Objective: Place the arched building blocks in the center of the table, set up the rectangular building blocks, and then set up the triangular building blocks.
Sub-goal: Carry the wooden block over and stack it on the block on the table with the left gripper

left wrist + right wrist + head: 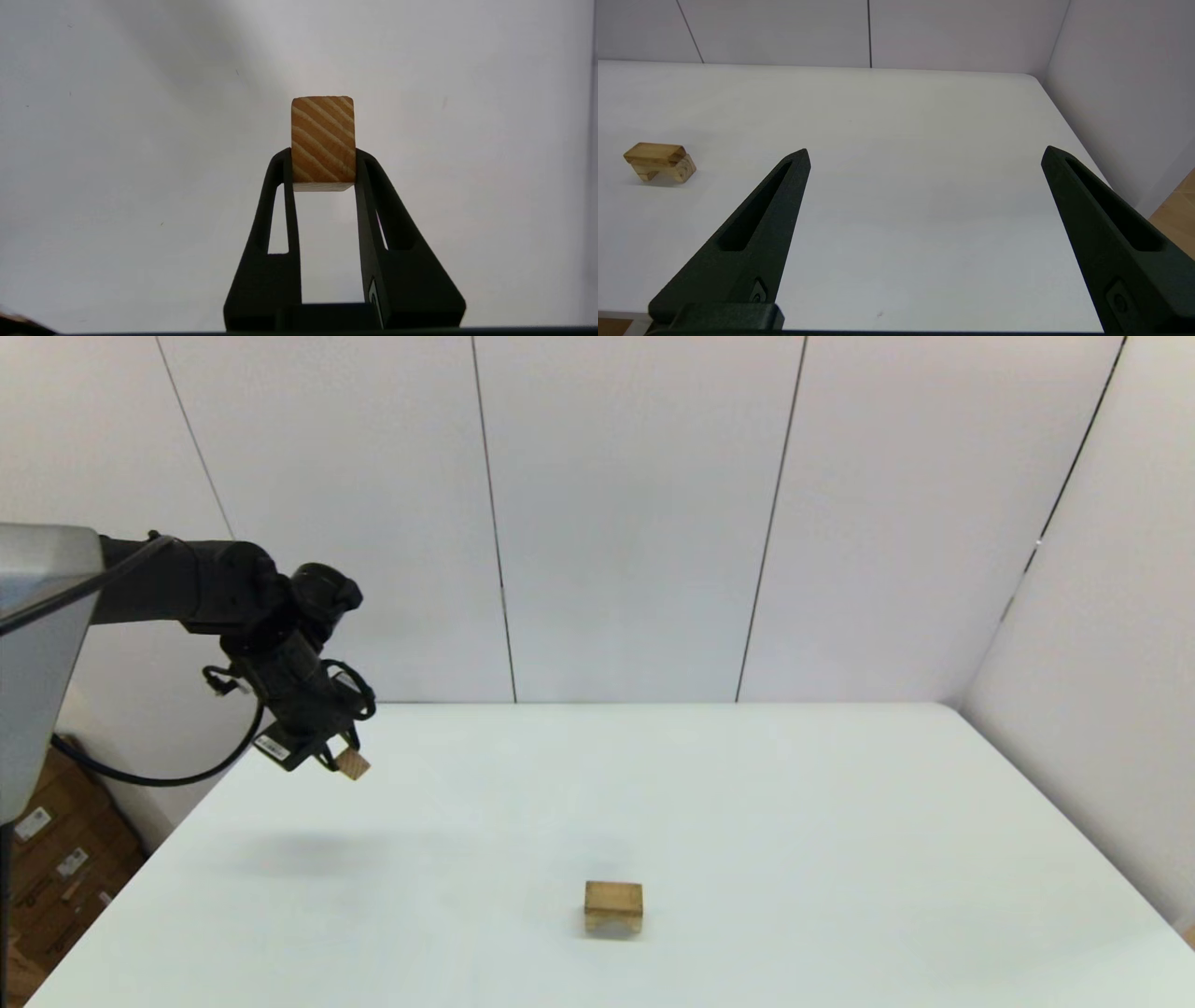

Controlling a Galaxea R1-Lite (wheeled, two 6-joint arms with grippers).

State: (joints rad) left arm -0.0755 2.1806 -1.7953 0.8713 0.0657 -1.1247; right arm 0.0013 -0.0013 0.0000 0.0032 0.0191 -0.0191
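White wall panels with dark seams back the table (840, 821), a smooth white top with rounded corners.

1. Stack status. The arched building blocks (668, 171) sit near the centre of the table, and the rectangular building blocks (655, 153) lie flat on top, spanning the arch. In the head view the 2 pieces read as 1 wooden stack (613, 906). Steps 1 and 2 appear complete.

2. Step in hand. The triangular building blocks (323, 140) are in transit. The left gripper (338, 763) hangs in the air over the far left part of the table, well apart from the stack, with its shadow on the surface below.

3. Left gripper state. Both fingers (369, 219) are clamped on the triangular piece at its 2 side faces, near the fingertips. The grained face points toward the wrist camera, and roughly half of the piece projects beyond the tips. The opening equals the width of the piece.

4. Right gripper state. The right gripper (924, 156) is parked above the near right side of the table, fingers spread wide, holding nothing.

5. Next move. The left arm likely needs to travel toward the centre, align the triangular piece over the slab with a flat face down, lower it until it rests, then release. An off-centre placement could shift or tip the slab.
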